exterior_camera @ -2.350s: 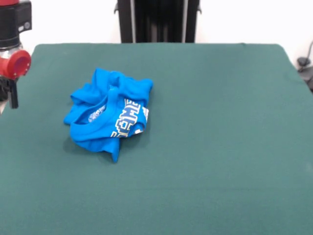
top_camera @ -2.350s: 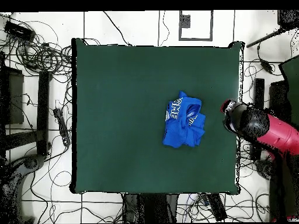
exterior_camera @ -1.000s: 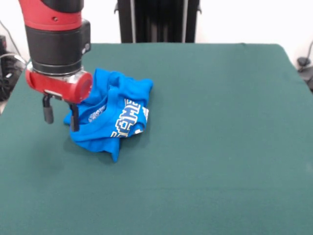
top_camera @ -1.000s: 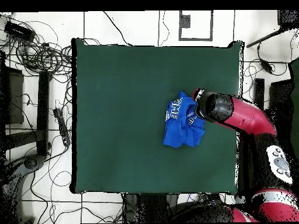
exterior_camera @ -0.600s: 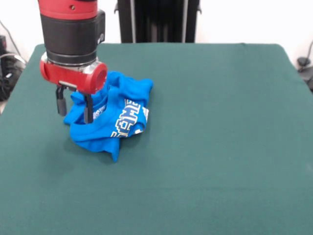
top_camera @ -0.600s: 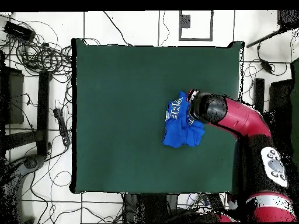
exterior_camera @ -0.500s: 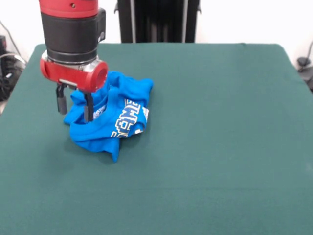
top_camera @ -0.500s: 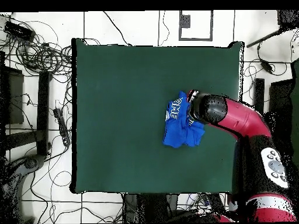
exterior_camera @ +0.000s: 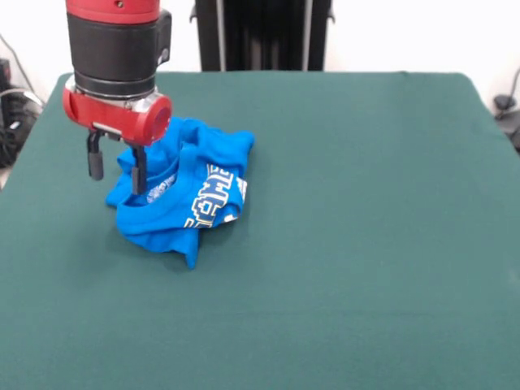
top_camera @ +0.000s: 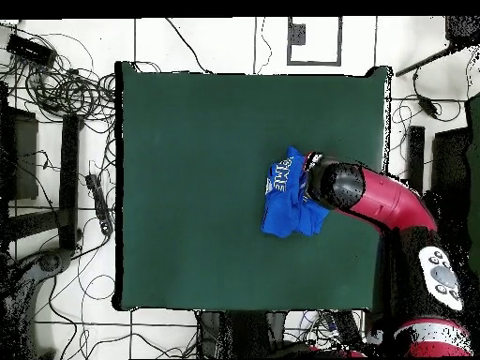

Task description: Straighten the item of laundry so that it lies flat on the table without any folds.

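The item of laundry (exterior_camera: 191, 195), a bright blue T-shirt with white lettering, lies crumpled in a heap on the left part of the table (exterior_camera: 349, 227). In the overhead view the item of laundry (top_camera: 284, 202) sits right of the centre of the table (top_camera: 187, 187). My gripper (exterior_camera: 116, 173) hangs open over the shirt's left edge, its two dark fingers (exterior_camera: 95, 165) apart, one in front of the blue cloth and one left of it. Nothing is held between them. From above, the red arm covers my gripper (top_camera: 314, 186) and the shirt's right side.
Cables and stands lie on the floor round the table in the overhead view. A dark column (exterior_camera: 262, 34) stands behind the table's far edge.
The arm has swung in from the table's left edge to the shirt. Over the last half second the gripper has shifted slightly left; the shirt has not moved.
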